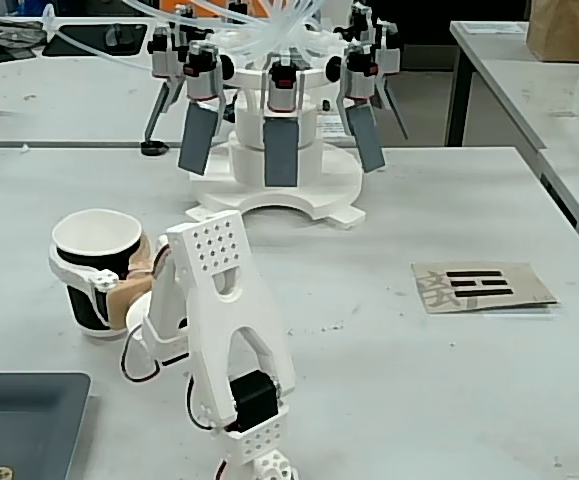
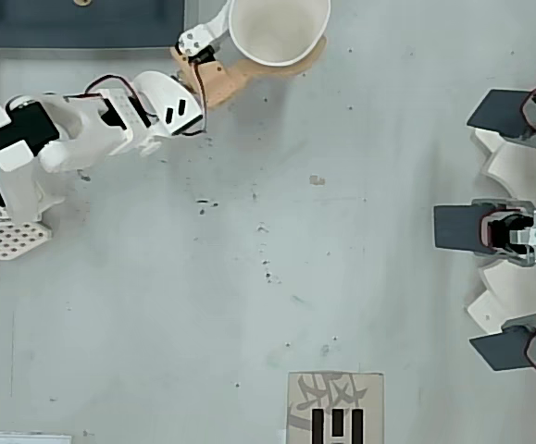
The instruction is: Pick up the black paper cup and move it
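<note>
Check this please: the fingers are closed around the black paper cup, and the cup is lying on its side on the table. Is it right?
Not quite. The fingers do close around the black paper cup, but the fixed view shows the cup upright, its open mouth facing up, not lying on its side.

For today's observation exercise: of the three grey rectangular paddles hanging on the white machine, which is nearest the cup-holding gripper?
The leftmost grey rectangular paddle in the fixed view; the gripper, around the black paper cup, sits on that side.

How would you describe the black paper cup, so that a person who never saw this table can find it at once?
Start at the white robot arm near the front of the grey table in the fixed view. Its gripper reaches left and closes around the black paper cup. It is the only cup there: black wall, white rim, white inside.
</note>
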You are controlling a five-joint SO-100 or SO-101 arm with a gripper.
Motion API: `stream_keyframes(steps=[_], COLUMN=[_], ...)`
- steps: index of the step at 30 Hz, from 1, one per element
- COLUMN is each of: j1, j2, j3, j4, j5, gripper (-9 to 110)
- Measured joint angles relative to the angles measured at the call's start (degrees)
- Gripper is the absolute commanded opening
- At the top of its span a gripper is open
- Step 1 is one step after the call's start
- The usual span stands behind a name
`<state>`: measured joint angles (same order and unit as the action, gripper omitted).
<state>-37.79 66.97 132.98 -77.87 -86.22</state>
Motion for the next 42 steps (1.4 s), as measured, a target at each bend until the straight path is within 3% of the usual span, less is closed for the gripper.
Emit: stream_keyframes(steps=[42], j1=[9.0], j2=[35.4], j3=[34.8], j4=[-2.5], j5=[0.0], gripper=[11])
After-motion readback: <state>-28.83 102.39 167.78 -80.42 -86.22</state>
